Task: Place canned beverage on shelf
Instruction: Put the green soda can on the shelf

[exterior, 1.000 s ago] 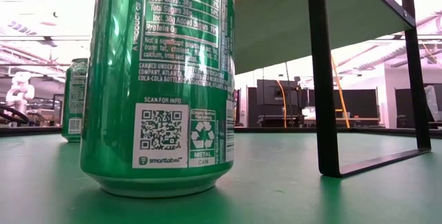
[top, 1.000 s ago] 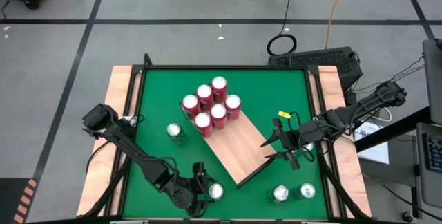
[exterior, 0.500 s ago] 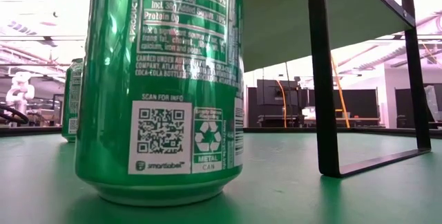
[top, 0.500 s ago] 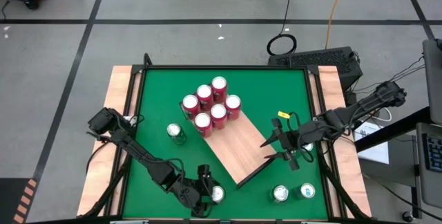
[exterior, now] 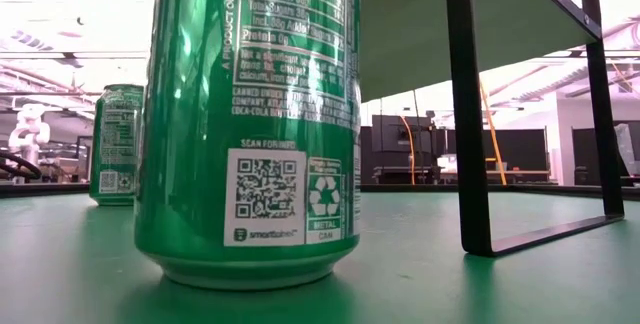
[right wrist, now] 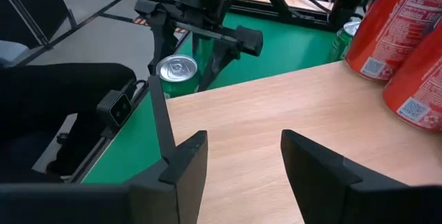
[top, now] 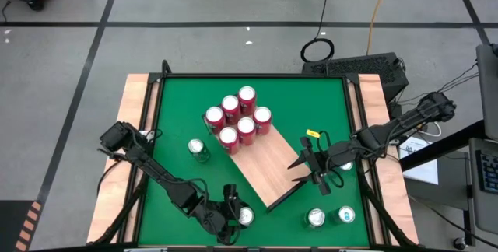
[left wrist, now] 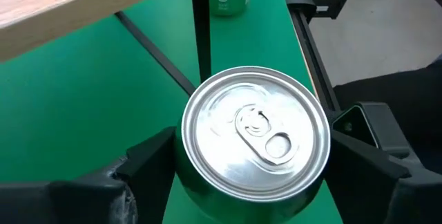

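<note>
A green can (left wrist: 255, 133) stands upright on the green table near its front edge, and my left gripper (top: 237, 217) is shut on it. It fills the low view as the green can (exterior: 250, 124). The shelf (top: 268, 166), a light wood board on thin black legs (exterior: 467, 114), lies slantwise mid-table. Several red cans (top: 237, 120) stand on its far end. My right gripper (right wrist: 238, 158) hangs open over the shelf's right edge (top: 310, 165) with nothing between its fingers. My left gripper pinches the green can's upper side wall (left wrist: 181, 169), just under the rim, between its two fingers (left wrist: 148, 165), one on each side. The fingers slant down at it from the table's left. The can stays upright, with its base (exterior: 245, 269) on the table.
Another green can (top: 198, 149) stands on the table left of the shelf. Two more green cans (top: 315, 218) stand at the front right. The near half of the shelf board (right wrist: 276, 113) is bare. A black shelf leg (left wrist: 200, 27) stands just beyond the held can.
My left gripper has sunk a little and its fingers have come in against the green can. The can has slid slightly toward the table's right edge and turned about its upright axis, still standing. My right gripper has crept leftward over the shelf.
</note>
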Action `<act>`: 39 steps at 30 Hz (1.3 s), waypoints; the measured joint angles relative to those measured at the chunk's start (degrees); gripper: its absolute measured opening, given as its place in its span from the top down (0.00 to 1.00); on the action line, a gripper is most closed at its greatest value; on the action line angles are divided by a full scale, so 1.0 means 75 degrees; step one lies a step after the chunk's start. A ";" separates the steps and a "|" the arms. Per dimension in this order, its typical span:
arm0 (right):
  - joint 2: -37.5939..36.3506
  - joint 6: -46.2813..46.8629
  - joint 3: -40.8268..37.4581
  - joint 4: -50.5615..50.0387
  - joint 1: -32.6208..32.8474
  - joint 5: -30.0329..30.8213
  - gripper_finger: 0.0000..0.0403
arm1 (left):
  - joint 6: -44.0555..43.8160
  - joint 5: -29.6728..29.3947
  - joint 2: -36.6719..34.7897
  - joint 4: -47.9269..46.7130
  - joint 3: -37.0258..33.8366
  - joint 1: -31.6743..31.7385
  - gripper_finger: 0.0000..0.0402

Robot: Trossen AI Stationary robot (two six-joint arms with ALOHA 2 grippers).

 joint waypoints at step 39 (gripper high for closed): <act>0.1459 0.0383 0.0000 0.3384 0.0662 0.2576 0.56 | -0.1409 -0.2741 -0.2820 -0.1649 0.0702 -0.0036 0.31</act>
